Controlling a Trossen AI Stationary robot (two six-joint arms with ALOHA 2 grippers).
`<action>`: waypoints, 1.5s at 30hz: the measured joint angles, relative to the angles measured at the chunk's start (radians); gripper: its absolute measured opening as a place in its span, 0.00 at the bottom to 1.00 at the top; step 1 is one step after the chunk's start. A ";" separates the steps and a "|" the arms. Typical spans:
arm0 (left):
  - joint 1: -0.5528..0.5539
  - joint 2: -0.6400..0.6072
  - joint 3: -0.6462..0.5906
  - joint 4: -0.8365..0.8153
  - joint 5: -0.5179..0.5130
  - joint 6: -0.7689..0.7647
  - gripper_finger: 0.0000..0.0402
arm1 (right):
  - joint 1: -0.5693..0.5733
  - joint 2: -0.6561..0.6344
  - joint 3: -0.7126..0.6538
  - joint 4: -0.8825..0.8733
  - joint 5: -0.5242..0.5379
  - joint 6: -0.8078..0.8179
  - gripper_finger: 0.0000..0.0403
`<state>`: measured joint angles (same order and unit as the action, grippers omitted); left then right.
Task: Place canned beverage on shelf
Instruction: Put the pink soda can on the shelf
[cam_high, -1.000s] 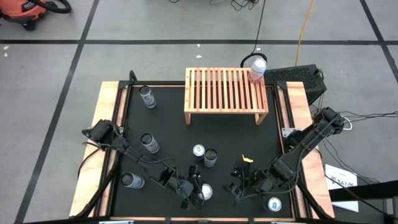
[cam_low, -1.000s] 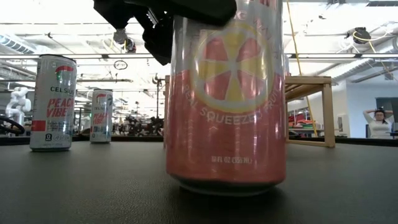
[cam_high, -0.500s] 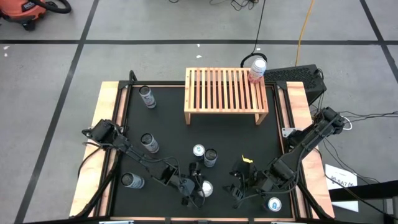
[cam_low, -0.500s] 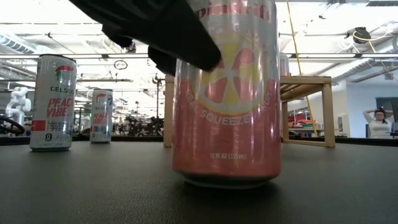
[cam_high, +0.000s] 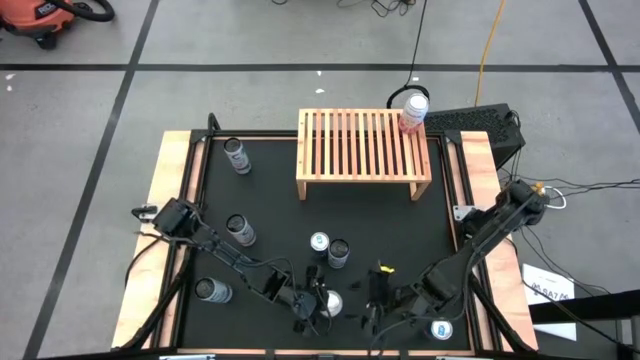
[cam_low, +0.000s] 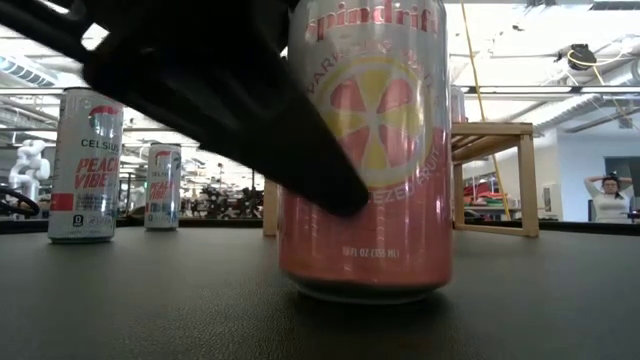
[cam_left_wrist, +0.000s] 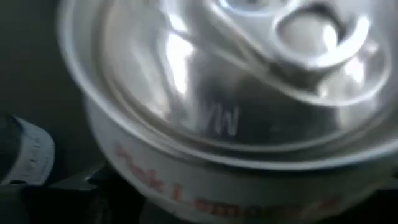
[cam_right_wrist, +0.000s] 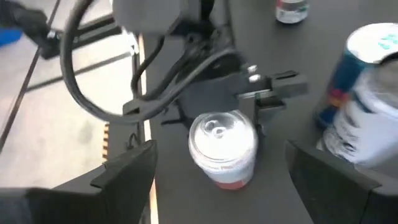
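Right wrist view shows the pink can (cam_right_wrist: 222, 149) upright between the left gripper's (cam_high: 322, 305) spread fingers, not clamped. The right gripper (cam_high: 368, 312), jaws wide and empty, faces it nearby. Both sit well apart from the shelf (cam_high: 362, 150).

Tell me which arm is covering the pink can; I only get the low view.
Observer: The left arm; its left hand sits at the pink can, near the table front edge.
Operator: Where is the right hand?
Observer: The right hand is open just beside that can, holding nothing.
Operator: Anything on the shelf?
Observer: One other can stands at the far right corner of the shelf.
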<state>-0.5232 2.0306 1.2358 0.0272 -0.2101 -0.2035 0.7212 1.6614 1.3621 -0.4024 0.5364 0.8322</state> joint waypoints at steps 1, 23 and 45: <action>0.000 -0.002 0.000 -0.005 -0.002 0.001 0.79 | 0.000 0.013 0.000 0.014 -0.012 -0.010 0.83; 0.007 -0.209 0.027 -0.131 -0.010 0.034 0.65 | -0.036 0.078 0.000 0.221 0.122 -0.153 0.89; 0.024 -0.252 0.065 -0.229 -0.078 -0.042 0.75 | -0.107 0.078 0.000 0.285 0.117 -0.160 0.70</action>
<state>-0.4990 1.7790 1.3006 -0.2020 -0.2885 -0.2451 0.6144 1.7390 1.3621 -0.1176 0.6529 0.6720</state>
